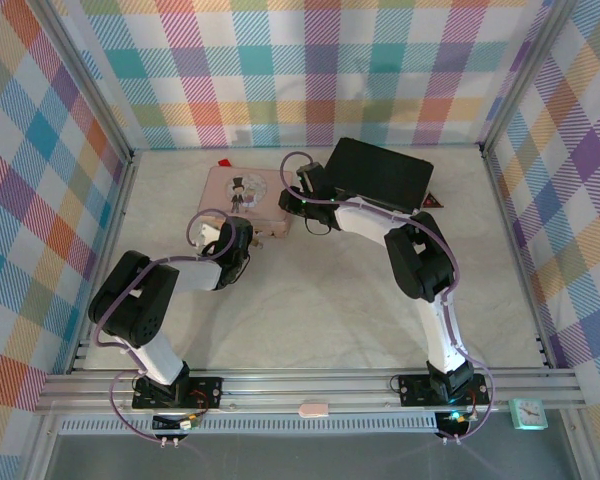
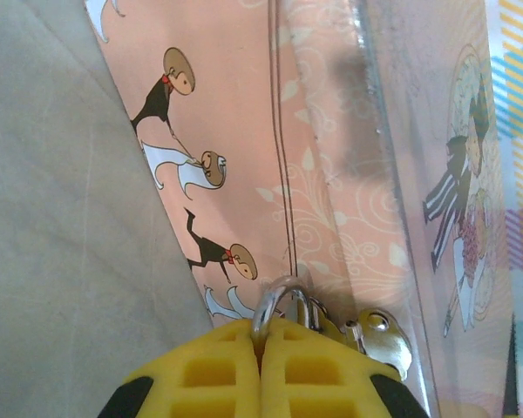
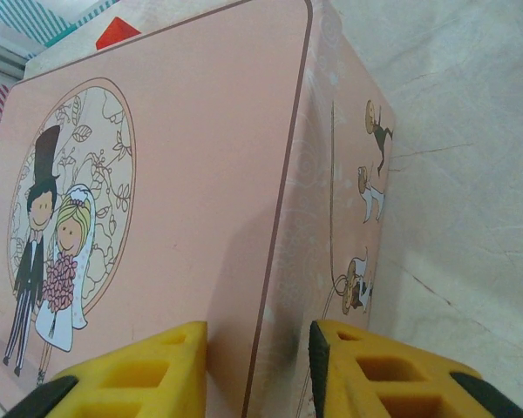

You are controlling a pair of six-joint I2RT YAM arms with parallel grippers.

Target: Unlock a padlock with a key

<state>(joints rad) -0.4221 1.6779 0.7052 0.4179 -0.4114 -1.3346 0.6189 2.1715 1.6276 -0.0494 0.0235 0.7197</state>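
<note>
left gripper (image 2: 261, 341): pressed together, pinching the padlock (image 2: 268, 300) by its silver loop
padlock: against the pink box (image 2: 244, 131), beside its clasp (image 2: 382, 338) - long axis along the fingers, loop pointing away from them (body mostly hidden)
right gripper (image 3: 259, 338): spread, astride the box's top edge

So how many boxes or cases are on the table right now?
2. A pink rectangular box printed with a wedding couple lies left of centre; a black rectangular case sits to its right, slightly farther back. Others may be hidden.
</note>
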